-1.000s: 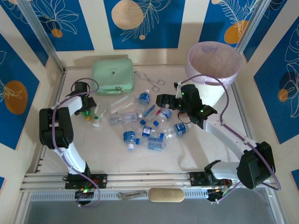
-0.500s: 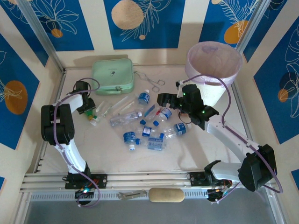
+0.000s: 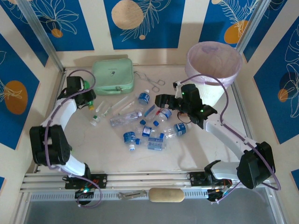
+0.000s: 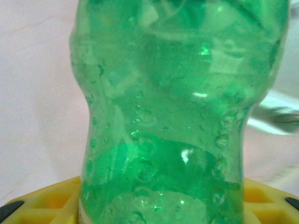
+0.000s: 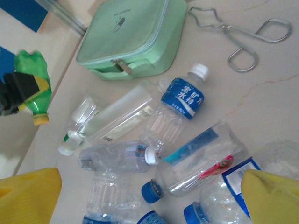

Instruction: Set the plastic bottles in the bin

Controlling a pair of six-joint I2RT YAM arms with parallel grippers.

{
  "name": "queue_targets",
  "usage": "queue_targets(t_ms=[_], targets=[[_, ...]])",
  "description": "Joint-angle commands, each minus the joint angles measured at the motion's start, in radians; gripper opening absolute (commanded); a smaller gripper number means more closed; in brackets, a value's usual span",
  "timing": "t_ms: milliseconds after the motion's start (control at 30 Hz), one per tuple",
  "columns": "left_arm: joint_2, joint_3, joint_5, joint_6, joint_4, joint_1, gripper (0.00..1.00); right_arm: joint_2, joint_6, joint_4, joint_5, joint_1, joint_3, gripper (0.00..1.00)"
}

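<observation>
Item: green bottle [image 4: 177, 116]. Held by left gripper [image 3: 86, 94], jaws clenched on its body, beside the mint-green zip case [image 3: 112, 76]; apparently lifted off the counter [image 3: 196, 149] for carrying. Bin [image 3: 216, 94] stood far right, beyond the clear bottles [image 5: 182, 98]. Right gripper [image 3: 162, 100], jaws released, hovered over them, likely waiting to take the green bottle.

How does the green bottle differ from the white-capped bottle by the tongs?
The green bottle is tinted green with a yellow cap; the white-capped bottle is clear with a blue label. The green bottle is gripped in the left jaws; the white-capped bottle lies loose on the table, touched by neither arm. Both are capped plastic bottles, not yet in the bin.
</observation>
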Motion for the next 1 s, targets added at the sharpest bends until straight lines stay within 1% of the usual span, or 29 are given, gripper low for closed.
queue_targets(t_ms=[0,33,133,233,367,467,633,800,967], targets=[[-0.090,-0.048,0.250,0.022,0.099,-0.046,0.49,0.013,0.024,0.046,-0.115,-0.009,0.055,0.99],[-0.116,-0.066,0.304,0.016,0.137,-0.065,0.49,0.019,0.027,0.055,-0.138,-0.013,0.065,0.99],[-0.182,-0.120,0.418,-0.013,0.248,-0.127,0.49,0.040,0.046,0.076,-0.198,-0.019,0.097,0.99],[-0.231,-0.175,0.487,-0.048,0.369,-0.197,0.49,0.067,0.065,0.081,-0.242,-0.023,0.133,0.99],[-0.259,-0.210,0.520,-0.056,0.475,-0.306,0.49,0.089,0.095,0.106,-0.300,-0.026,0.157,1.00],[-0.249,-0.202,0.526,-0.034,0.486,-0.383,0.49,0.095,0.115,0.142,-0.322,-0.024,0.156,0.99],[-0.216,-0.171,0.555,-0.008,0.479,-0.478,0.48,0.111,0.093,0.136,-0.359,-0.015,0.180,0.94],[-0.169,-0.149,0.598,-0.023,0.497,-0.533,0.48,0.117,0.066,0.156,-0.396,0.002,0.180,0.92],[-0.126,-0.121,0.650,-0.044,0.503,-0.577,0.48,0.133,0.042,0.137,-0.390,0.014,0.192,0.90]])
